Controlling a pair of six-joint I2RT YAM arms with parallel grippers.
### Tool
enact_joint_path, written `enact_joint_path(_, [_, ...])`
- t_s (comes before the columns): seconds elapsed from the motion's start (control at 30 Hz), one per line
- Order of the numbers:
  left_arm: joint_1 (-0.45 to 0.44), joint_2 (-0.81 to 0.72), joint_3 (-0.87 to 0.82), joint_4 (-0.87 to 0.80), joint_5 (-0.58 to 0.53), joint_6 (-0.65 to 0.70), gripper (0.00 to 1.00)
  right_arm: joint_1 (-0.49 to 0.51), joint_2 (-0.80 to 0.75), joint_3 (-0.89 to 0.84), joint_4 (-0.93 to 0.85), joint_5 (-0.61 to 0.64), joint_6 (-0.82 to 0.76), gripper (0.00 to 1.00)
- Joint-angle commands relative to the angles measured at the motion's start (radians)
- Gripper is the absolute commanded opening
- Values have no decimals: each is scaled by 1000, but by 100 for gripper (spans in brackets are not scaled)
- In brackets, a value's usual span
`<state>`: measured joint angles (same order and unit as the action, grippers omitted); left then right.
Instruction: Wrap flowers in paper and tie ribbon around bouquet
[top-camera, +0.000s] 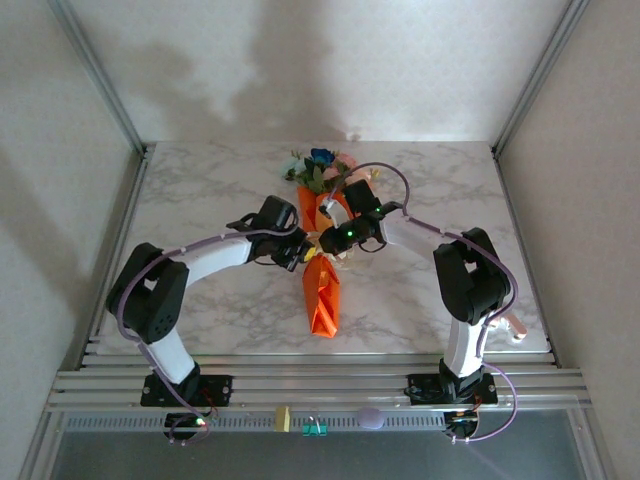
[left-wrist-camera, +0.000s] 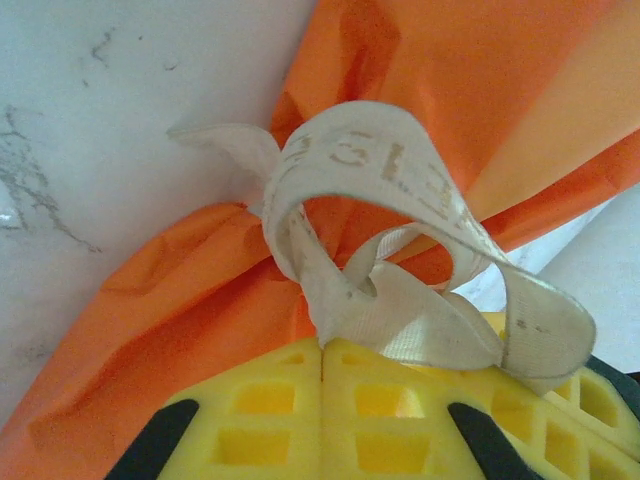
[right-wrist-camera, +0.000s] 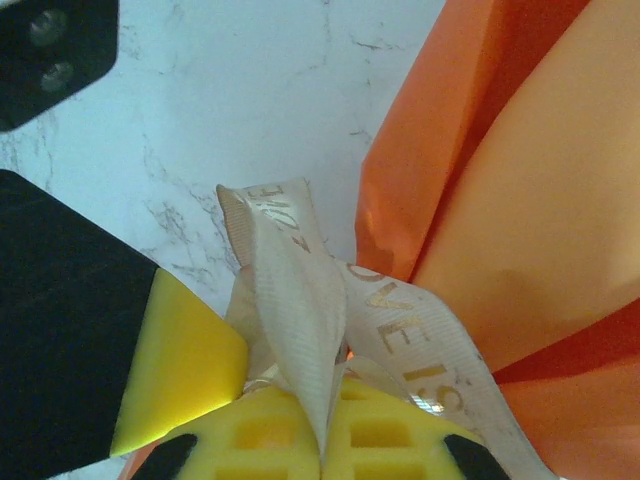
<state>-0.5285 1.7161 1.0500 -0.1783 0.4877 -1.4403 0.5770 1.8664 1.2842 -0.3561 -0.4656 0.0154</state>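
Observation:
The bouquet lies along the middle of the table, with the flowers (top-camera: 320, 165) at its far end and the orange paper (top-camera: 322, 295) running toward me. Both grippers meet at its waist. My left gripper (top-camera: 297, 250) comes in from the left and my right gripper (top-camera: 330, 240) from the right. In the left wrist view the yellow jaws of the left gripper (left-wrist-camera: 322, 345) are shut on the cream ribbon (left-wrist-camera: 350, 170), which loops in a knot over the paper (left-wrist-camera: 180, 300). The right gripper (right-wrist-camera: 325, 445) is shut on another strand of the ribbon (right-wrist-camera: 290, 290), beside the paper (right-wrist-camera: 520, 200).
The marble table (top-camera: 200, 190) has metal rails (top-camera: 320, 385) along its near edge and slanted frame posts (top-camera: 100, 75) at both sides. A left-gripper fingertip (right-wrist-camera: 180, 360) sits right beside the right gripper. A small pale object (top-camera: 515, 328) lies by the right arm's base.

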Motion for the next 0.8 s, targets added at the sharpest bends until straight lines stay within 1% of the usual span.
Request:
enact_joint_path(0.0, [8, -35, -51, 19, 47, -62, 7, 2, -29, -16, 22, 22, 3, 0])
enact_joint_path(0.03, [11, -37, -62, 26, 50, -71, 11, 3, -31, -21, 24, 19, 3, 0])
enact_joint_path(0.1, [20, -49, -83, 43, 52, -85, 23, 5, -36, -31, 29, 16, 2, 0])
enact_joint_path(0.17, [32, -75, -90, 31, 35, -88, 30, 5, -37, -35, 28, 13, 1, 0])
enact_joint_path(0.2, [39, -96, -92, 24, 21, -88, 33, 5, -36, -37, 27, 15, 0, 0])
enact_joint_path(0.43, [76, -230, -117, -62, -7, -88, 46, 5, -34, -36, 23, 15, -3, 0])
enact_joint_path(0.5, [82, -252, -148, -57, 3, -89, 45, 4, -32, -38, 26, 14, -2, 0])
enact_joint_path(0.57, [85, -264, -179, -34, 20, -96, 37, 5, -31, -36, 28, 13, 0, 0])
enact_joint_path(0.63, [84, -263, -195, -23, 30, -100, 32, 4, -30, -34, 28, 14, 0, 0])
enact_joint_path(0.67, [85, -257, -195, -23, 34, -92, 28, 3, -29, -33, 27, 16, 0, 0])
enact_joint_path(0.7, [84, -251, -193, -25, 33, -82, 25, 3, -27, -32, 25, 13, 0, 0])
enact_joint_path(0.77, [81, -222, -184, -10, 44, -59, 26, 3, -26, -28, 20, 11, 1, 0])
